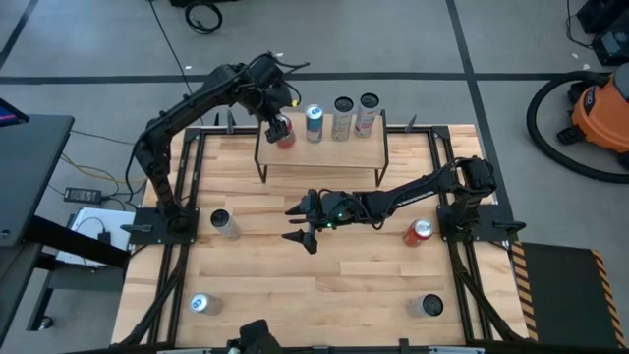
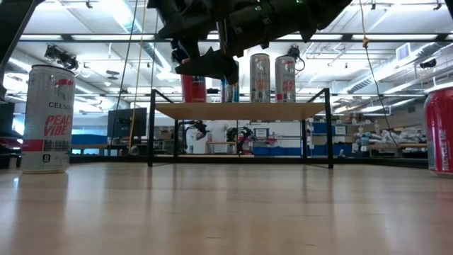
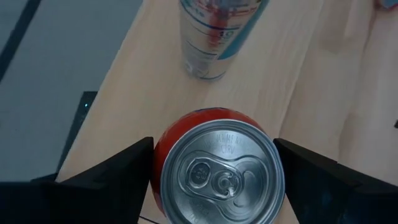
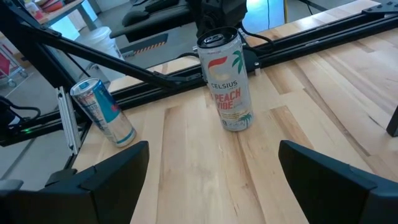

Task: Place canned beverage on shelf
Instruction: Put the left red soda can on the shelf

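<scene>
The shelf [image 1: 324, 155] stands at the table's far middle, a light board on thin black legs. A red can [image 3: 186, 134] stands upright near the board's left end, and my left gripper [image 1: 279, 128] is shut on it from above. To its right, three more cans [image 1: 341, 118] stand in a row on the board. My right gripper [image 1: 299, 224] hangs open over the middle of the table with nothing between its fingers [image 4: 112, 171]. My left gripper pinches the red can's upper wall [image 3: 159, 163] between its two fingers [image 3: 118, 177], one on each side just below the rim. The fingers slant down from the table's far left. The can stands upright, its base [image 2: 192, 100] at the shelf board.
On the table stand a white Celsius can [image 1: 225, 224] at the left, a red can [image 1: 420, 232] at the right, a blue can [image 1: 200, 304] at the near left and a dark can [image 1: 429, 306] at the near right. Black rails [image 1: 187, 187] frame the table.
</scene>
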### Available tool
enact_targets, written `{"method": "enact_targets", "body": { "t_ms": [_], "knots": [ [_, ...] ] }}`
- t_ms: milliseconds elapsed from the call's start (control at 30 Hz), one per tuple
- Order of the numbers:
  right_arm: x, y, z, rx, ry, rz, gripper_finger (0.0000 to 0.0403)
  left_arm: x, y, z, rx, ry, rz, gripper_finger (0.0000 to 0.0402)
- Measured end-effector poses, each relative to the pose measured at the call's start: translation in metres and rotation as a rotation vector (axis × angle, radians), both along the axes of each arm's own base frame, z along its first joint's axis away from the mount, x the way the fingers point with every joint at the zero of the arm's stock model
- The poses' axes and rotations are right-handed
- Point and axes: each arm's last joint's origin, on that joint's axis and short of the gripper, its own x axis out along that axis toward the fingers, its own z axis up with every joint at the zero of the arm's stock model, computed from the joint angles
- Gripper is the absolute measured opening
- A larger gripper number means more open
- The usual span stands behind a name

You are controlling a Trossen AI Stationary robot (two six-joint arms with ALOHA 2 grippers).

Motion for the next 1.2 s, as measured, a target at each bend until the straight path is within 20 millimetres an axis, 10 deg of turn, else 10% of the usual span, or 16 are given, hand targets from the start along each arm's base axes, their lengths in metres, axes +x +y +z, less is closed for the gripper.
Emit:
{"method": "enact_targets", "body": {
  "t_ms": [1000,1200],
  "knots": [
    [0.0001,0.0000,-0.0003,0.000,0.001,0.000,0.0368,-0.0029,0.0035,0.0000,0.053,0.028,-0.039,0.0319],
    [0.0001,0.0001,-0.0003,0.000,0.001,0.000,0.0368,-0.0038,0.0031,0.0017,0.046,0.017,-0.025,0.0377]
  ]
}}
